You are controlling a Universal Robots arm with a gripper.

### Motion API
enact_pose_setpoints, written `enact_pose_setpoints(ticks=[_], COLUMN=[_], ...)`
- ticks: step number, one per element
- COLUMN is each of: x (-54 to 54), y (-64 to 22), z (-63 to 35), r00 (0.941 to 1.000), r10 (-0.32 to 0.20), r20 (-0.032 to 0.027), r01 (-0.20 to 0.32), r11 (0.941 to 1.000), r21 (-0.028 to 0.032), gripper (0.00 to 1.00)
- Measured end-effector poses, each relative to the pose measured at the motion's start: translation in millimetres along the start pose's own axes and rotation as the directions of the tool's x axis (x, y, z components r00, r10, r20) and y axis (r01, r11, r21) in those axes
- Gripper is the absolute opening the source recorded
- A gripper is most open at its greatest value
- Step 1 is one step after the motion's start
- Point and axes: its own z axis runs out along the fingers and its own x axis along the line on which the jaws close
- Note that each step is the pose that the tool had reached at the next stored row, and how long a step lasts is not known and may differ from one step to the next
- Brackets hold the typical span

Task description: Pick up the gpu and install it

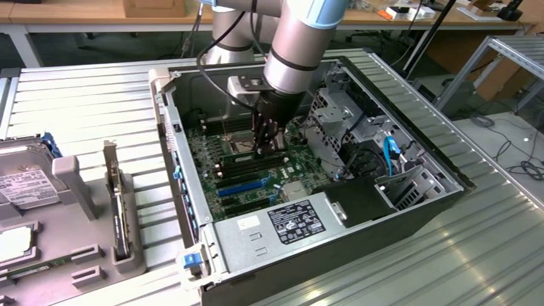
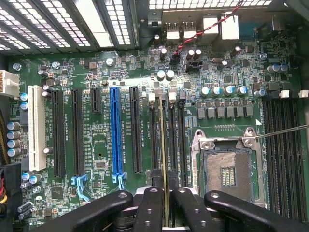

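Between CPU socket (image 2: 227,174), blue slot (image 2: 115,130): gripper (image 2: 164,182) clamps memory stick (image 2: 163,145).

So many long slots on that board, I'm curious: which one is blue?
The blue slot is the single long one flanked by black slots, unlike the white slot further off; the hand grips the memory stick nearby.

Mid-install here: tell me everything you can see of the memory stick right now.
The memory stick is seen edge-on: a long, thin greenish board, upright between the fingers of the gripper, which clamp its faces. It lies in line with the black memory slots beside the CPU socket, down at the motherboard. Whether it is seated cannot be told.
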Motion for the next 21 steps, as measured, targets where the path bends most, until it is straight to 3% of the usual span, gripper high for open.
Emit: enact_pose_setpoints(ticks=[4, 8, 11, 14, 16, 21], x=[0.0, 0.8, 1.0, 1.1, 1.2, 1.2], y=[0.5, 1.9, 2.0, 3.8, 5.3, 5.3], z=[0.1, 0.4, 0.7, 1.6, 2.7, 4.2], r00=[1.0, 1.0, 1.0, 1.0, 1.0, 0.9999], r10=[0.0, 0.0, -0.001, -0.001, 0.0, 0.0], r20=[0.0005, 0.0004, 0.0008, -0.0037, -0.0085, -0.0109], r01=[0.0, 0.0, 0.001, 0.001, 0.0, 0.0], r11=[1.0, 0.9999, 0.9998, 0.9997, 0.9994, 0.9993], r21=[0.0084, 0.0107, 0.0204, 0.026, 0.0343, 0.0385], gripper=[0.14, 0.14, 0.14, 0.14, 0.14, 0.14])
